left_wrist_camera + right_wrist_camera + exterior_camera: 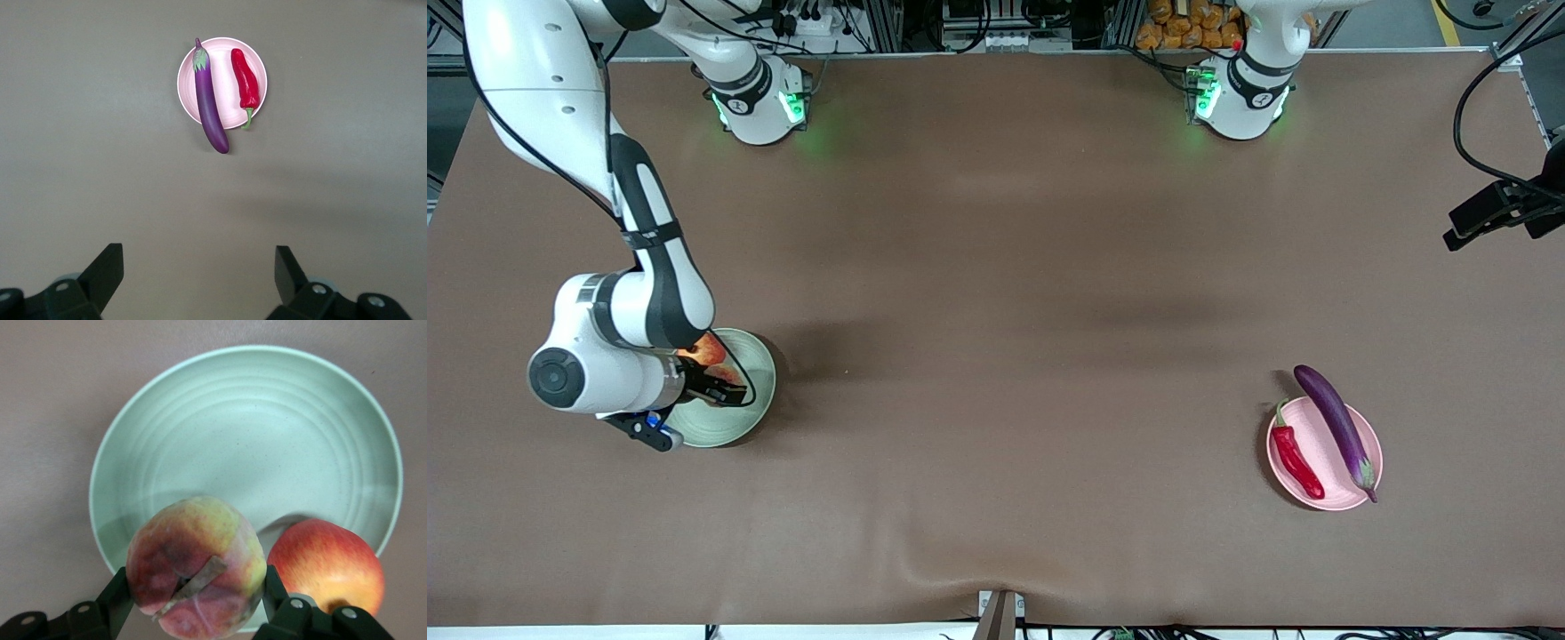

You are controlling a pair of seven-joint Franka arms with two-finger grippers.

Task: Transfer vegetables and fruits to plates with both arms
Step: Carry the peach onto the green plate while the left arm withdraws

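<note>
My right gripper (713, 389) is over the pale green plate (738, 418) and is shut on the fuzzy pink-orange peach (193, 573); in the right wrist view (198, 587) a finger presses each side of the peach at the plate's (253, 440) rim. The round red-yellow fruit (327, 563) lies on that plate beside the peach. The purple eggplant (1336, 427) and the red chili pepper (1296, 453) lie on the pale pink plate (1319, 440); the eggplant overhangs its rim. My left gripper (198, 257) is open and empty, high over bare table, with the pink plate (225, 87) in its view. It is at the right edge of the front view.
A brown cloth covers the table. My black left gripper with a cable (1503, 209) juts in at the left arm's end of the table. A small mount (1000, 613) sits at the table edge nearest the front camera.
</note>
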